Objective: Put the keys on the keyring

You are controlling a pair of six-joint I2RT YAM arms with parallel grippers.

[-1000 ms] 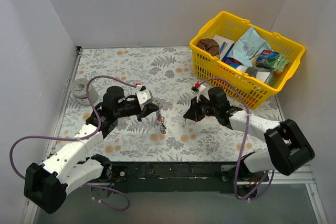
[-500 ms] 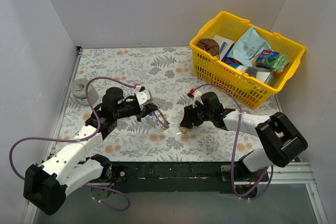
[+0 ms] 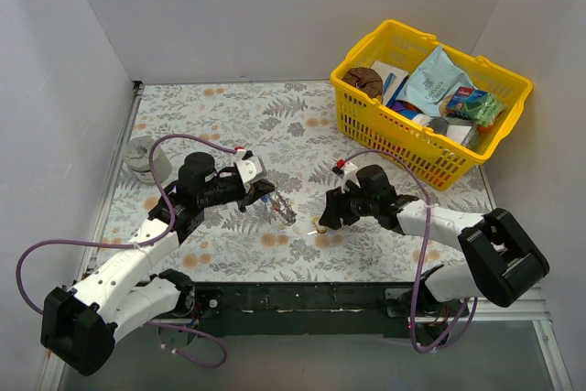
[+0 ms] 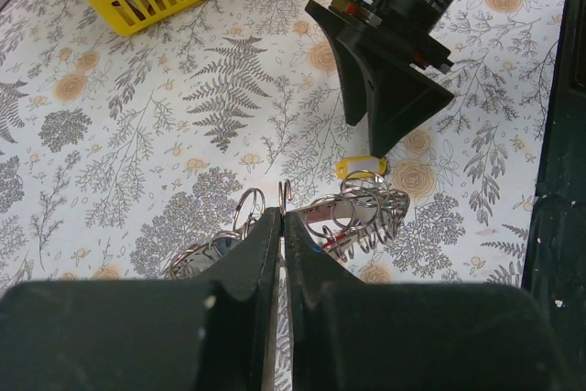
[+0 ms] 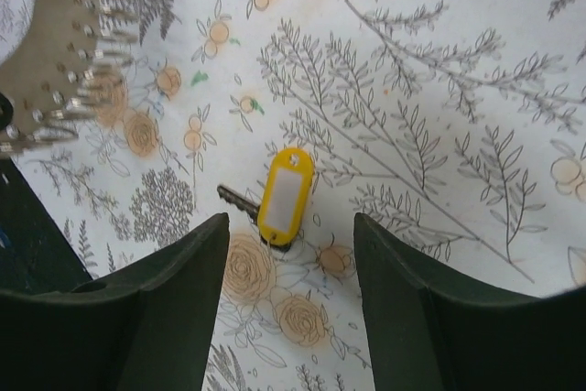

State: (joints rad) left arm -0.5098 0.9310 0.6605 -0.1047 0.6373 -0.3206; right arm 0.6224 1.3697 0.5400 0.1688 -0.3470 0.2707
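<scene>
I am pinching the thin wire of the keyring in my left gripper, whose fingers are pressing tightly together on it with no gap showing. In the left wrist view the ring's silver loops are bunching at about 2 o'clock from my fingertips, just above the floral table; a trace of red and blue is showing among them, though I cannot tell the pieces apart. My right gripper is standing wide apart and holding nothing, its two dark fingers pointing down over the yellow key. In the right wrist view that key is lying flat on the table in the gap between those fingers, touching neither, its yellow head reaching toward 12 o'clock and its metal blade pointing toward 10 o'clock. From the top camera the yellow key is lying at about 3 o'clock of the keyring, near it but apart. A yellow basket is sitting at 2 o'clock on the table.
</scene>
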